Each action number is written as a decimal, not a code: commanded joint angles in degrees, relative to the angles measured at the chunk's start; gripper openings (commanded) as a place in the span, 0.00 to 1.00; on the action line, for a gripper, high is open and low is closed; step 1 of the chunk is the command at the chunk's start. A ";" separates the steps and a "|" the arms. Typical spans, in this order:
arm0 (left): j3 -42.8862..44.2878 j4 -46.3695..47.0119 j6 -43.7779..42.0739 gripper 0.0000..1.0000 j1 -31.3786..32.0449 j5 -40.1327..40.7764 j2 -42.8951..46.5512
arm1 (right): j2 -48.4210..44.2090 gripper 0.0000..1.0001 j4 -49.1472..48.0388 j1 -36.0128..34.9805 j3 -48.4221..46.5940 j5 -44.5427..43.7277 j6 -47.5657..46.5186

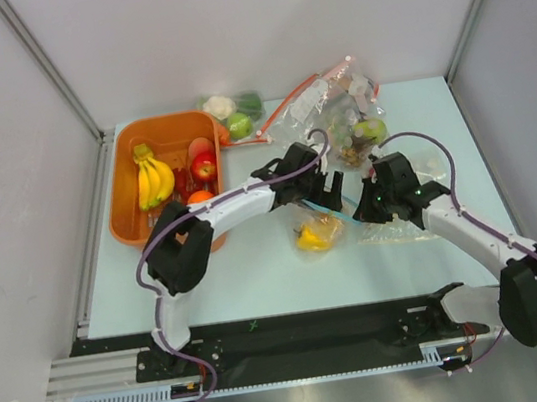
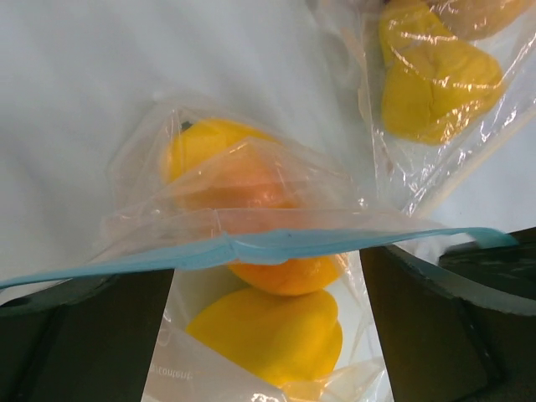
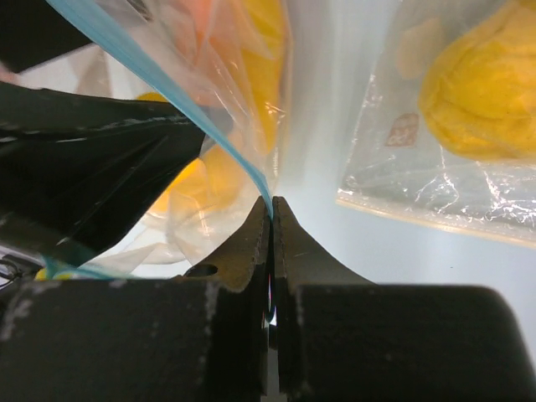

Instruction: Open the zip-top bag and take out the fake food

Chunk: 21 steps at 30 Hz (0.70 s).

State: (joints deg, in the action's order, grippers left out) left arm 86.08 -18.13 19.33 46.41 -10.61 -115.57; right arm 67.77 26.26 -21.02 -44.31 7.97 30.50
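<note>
Clenched on blue strip (image 2: 251, 247) of bag (image 2: 243, 188) at right end effector (image 3: 272, 203), released at left end effector (image 2: 268, 285); could slip off if yanked.

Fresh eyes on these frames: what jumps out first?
The right gripper is pinched shut on the teal zip strip of the zip-top bag, mid-table. The left gripper stands open at the bag's mouth, yellow and orange fake food showing inside. Far left, an orange basket holds bananas and a red apple.

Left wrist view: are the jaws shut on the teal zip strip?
No, the jaws of the left gripper stand wide apart, with the teal zip strip stretched across them.
</note>
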 commanded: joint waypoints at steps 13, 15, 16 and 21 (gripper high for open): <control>1.39 -2.18 -4.74 0.96 1.40 9.83 1.48 | 2.73 0.00 3.35 4.14 0.98 -3.04 0.70; -0.47 0.27 -4.39 0.97 1.40 8.68 3.84 | 0.71 0.00 3.71 5.37 1.16 -3.31 0.96; -2.22 1.25 -4.22 0.97 1.40 7.81 4.38 | 0.18 0.00 3.45 5.54 1.25 -3.40 1.22; -2.06 1.08 -3.86 0.97 1.40 8.94 4.21 | -2.46 0.00 4.06 5.63 -1.12 -3.39 1.67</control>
State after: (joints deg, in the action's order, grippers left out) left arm 84.18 -17.52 16.08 49.12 -4.67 -114.39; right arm 67.02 25.87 -16.62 -43.64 8.19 32.38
